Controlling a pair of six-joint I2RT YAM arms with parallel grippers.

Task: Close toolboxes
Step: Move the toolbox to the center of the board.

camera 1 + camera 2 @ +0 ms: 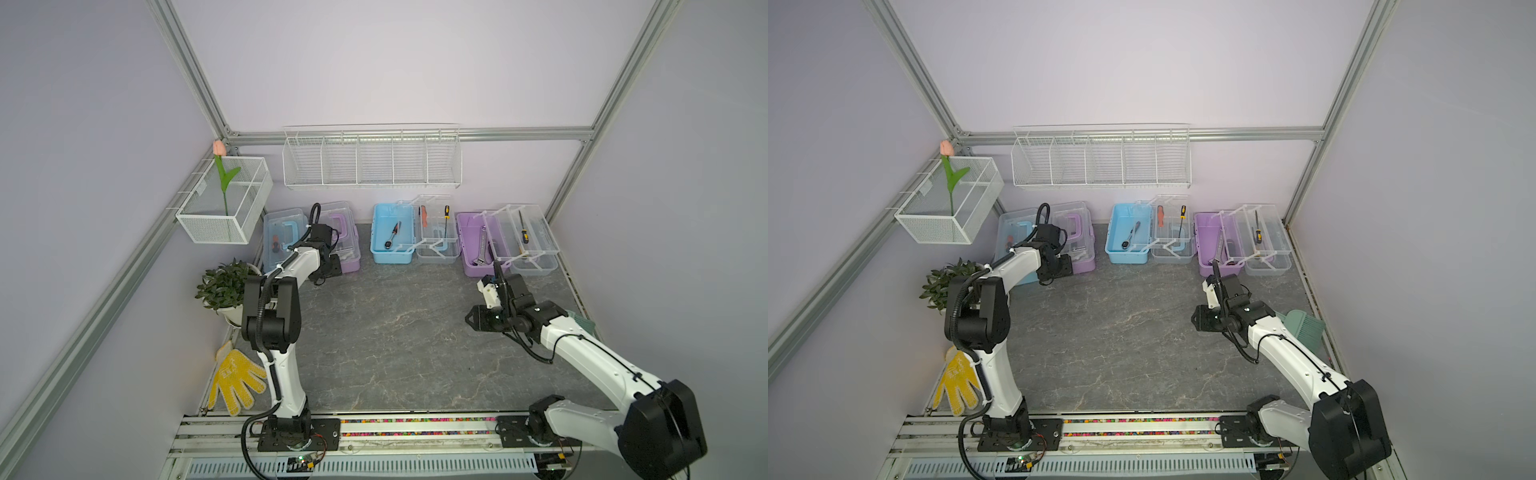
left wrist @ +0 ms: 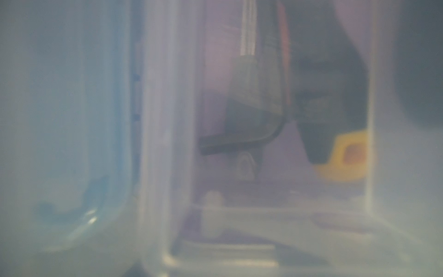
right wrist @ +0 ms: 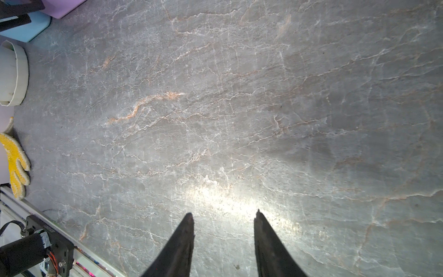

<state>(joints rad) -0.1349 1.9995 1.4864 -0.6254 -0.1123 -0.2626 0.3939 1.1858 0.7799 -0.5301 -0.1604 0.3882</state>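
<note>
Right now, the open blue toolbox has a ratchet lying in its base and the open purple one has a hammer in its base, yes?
Not a hammer: the open purple toolbox has an adjustable wrench in its base, as both top views show. The open blue toolbox does have a ratchet lying in its base.

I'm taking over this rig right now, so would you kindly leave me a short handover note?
Left gripper: at the front of the closed purple toolbox, next to the closed blue toolbox. It is partly open; its jaws are hidden, so I cannot tell whether it holds anything.
Right gripper: open and empty, above the bare table.
Done: those two toolboxes have their lids down. Whether they are latched cannot be judged.
Left to do: close the open blue toolbox and the open purple toolbox, both wide open at the back wall.
</note>
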